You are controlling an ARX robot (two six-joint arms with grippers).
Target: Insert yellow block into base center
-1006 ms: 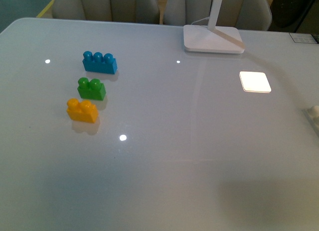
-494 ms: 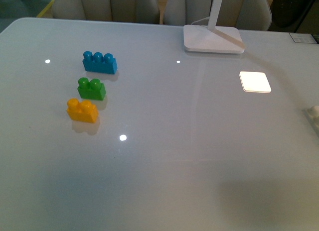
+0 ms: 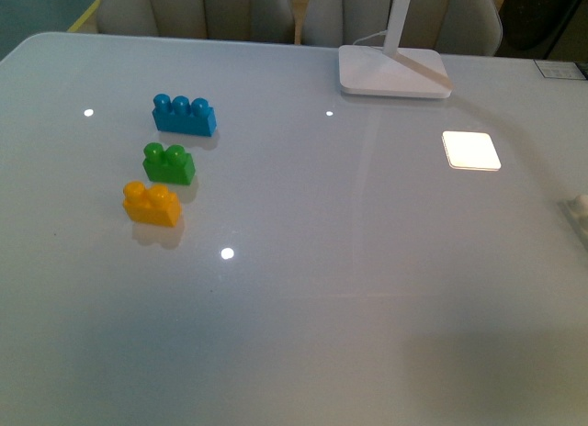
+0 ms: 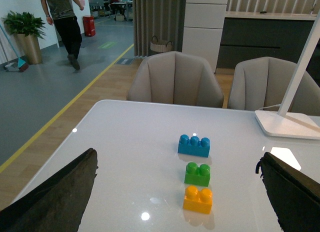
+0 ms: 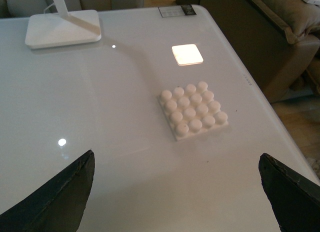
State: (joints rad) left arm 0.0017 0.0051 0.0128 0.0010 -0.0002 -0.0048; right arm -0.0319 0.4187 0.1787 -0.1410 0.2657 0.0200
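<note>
- Tabletop (image 3: pixel 367 288): pale, glossy, carrying everything; bare across the middle of the front view, so probably offers a free path from the bricks on the left to the far right edge.
- White lamp foot (image 3: pixel 393 72): parked at upper centre-right of the front view, well apart from the bricks; throws a bright square glare (image 3: pixel 470 151) just below it.
- Base (image 5: pixel 193 112): lies flat, studs up, near the tabletop's right edge; seen whole only in the right wrist view, a mere sliver at the far right edge of the front view (image 3: pixel 579 210). Set flat so a brick can be pressed straight down on the four middle studs.
- Left gripper (image 4: pixel 176 157): jaws spread wide, pinching nothing, held above the tabletop facing the row of bricks; looks readied for a reach.
- Right gripper (image 5: pixel 176 154): jaws likewise spread and empty, looking down on the base.
- Blue three-stud brick (image 3: pixel 184 115): heads the row, upper left of the front view.
- Green two-stud brick (image 3: pixel 169 163): just below the blue one, apart from both neighbours.
- Yellow block (image 3: pixel 152 204): last in the row, left of centre in the front view, touching nothing. Stands upright, studs up; long axis runs roughly across the frame, dipping slightly to the right, parallel to its neighbours. Long sides left free, which should suit a pinch across the short width.
</note>
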